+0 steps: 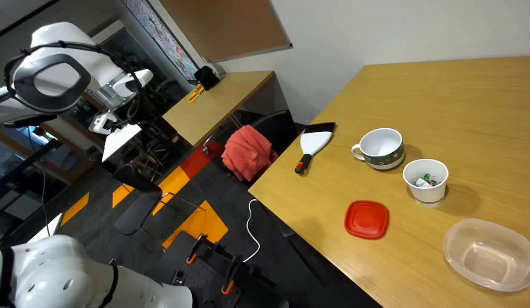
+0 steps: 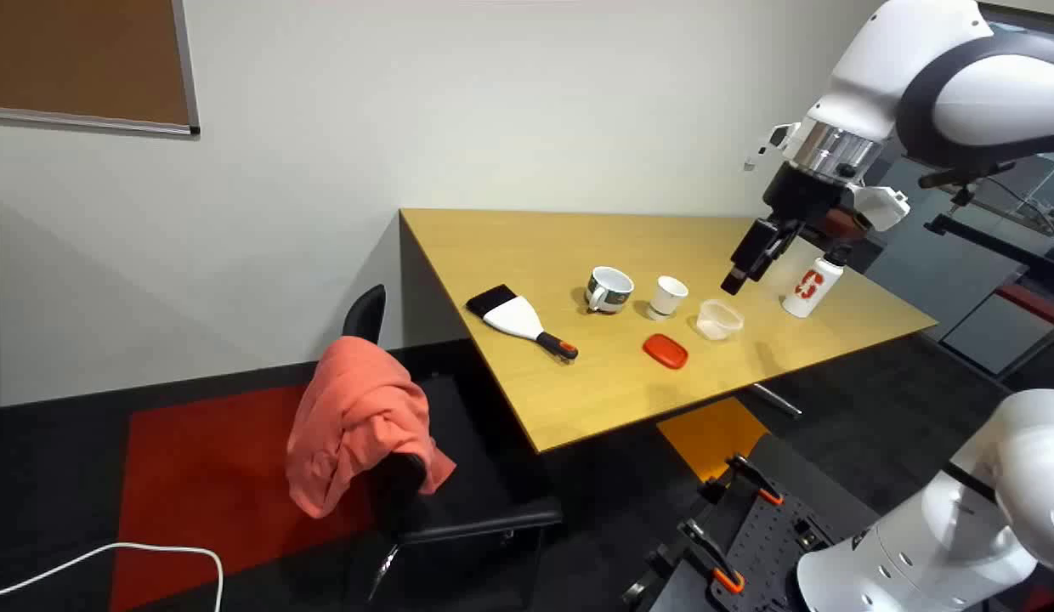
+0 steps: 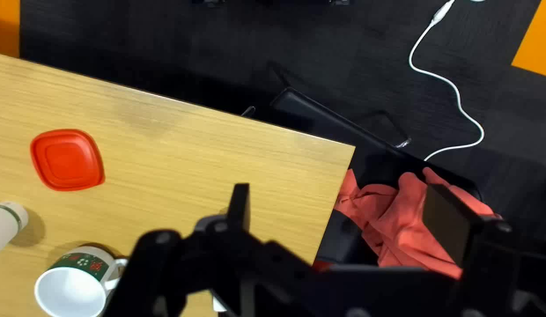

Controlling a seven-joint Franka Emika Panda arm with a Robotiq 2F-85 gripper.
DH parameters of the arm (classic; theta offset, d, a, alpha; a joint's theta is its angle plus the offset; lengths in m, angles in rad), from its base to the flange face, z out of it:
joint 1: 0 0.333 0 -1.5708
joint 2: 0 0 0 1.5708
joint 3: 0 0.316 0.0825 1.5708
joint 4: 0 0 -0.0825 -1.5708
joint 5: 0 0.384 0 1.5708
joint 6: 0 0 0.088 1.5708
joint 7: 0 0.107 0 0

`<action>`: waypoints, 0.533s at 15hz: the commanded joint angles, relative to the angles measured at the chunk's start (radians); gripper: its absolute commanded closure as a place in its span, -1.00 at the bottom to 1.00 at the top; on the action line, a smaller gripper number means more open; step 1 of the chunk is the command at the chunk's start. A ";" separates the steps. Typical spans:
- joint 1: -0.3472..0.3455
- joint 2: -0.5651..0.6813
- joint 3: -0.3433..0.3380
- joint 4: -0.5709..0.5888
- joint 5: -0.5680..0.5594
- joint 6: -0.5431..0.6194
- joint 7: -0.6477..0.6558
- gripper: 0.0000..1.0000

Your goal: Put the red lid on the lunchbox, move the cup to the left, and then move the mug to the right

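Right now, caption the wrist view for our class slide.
Pincer open; red lid, cup and mug on the table.

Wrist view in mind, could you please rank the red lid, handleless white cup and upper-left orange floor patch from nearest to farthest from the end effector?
1. Red lid: on the table, left.
2. Handleless white cup: at the view's left edge.
3. Orange floor patch: upper-left corner, beyond the table.

Cup [image 1: 426, 196] beside mug [image 1: 382, 149], lid [image 1: 366, 220] on table [image 1: 461, 107]

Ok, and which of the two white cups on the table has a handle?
The mug, with the broad patterned green band; the tapered cup beside it shows no handle and holds small green and white bits.
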 commanded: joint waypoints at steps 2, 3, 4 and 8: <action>-0.003 0.000 0.002 0.002 0.001 -0.002 -0.002 -1.00; -0.003 0.000 0.002 0.002 0.001 -0.002 -0.002 -1.00; -0.003 0.000 0.002 0.002 0.001 -0.002 -0.002 -1.00; -0.017 0.000 0.000 0.000 -0.008 0.046 0.014 -1.00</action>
